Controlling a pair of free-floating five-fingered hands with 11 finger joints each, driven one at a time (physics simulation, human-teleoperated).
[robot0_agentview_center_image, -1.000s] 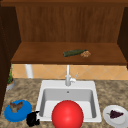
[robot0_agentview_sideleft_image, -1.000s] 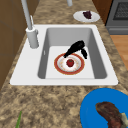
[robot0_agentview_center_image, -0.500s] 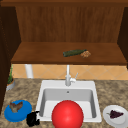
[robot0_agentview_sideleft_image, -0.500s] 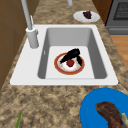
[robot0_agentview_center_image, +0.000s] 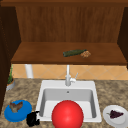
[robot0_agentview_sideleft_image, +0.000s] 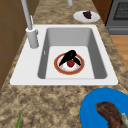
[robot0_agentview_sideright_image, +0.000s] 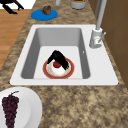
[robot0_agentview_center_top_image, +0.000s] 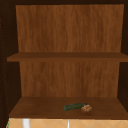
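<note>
Down in the sink (robot0_agentview_sideleft_image: 98, 67), a hand (robot0_agentview_sideleft_image: 68, 56) curls its fingers around a small red fruit (robot0_agentview_sideleft_image: 71, 63) on the red-rimmed plate (robot0_agentview_sideleft_image: 58, 68). Grip looks best kept centred and lifted straight, judging by the plate's shallowness.

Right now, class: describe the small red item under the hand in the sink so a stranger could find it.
Start at the white sink. On its floor lies an orange-rimmed plate. At the plate's centre sits a small red round fruit, under a black hand, the only red thing there.

Speckled stone counter (robot0_agentview_sideleft_image: 50, 100), matt wooden shelf (robot0_agentview_center_image: 45, 53)
</note>
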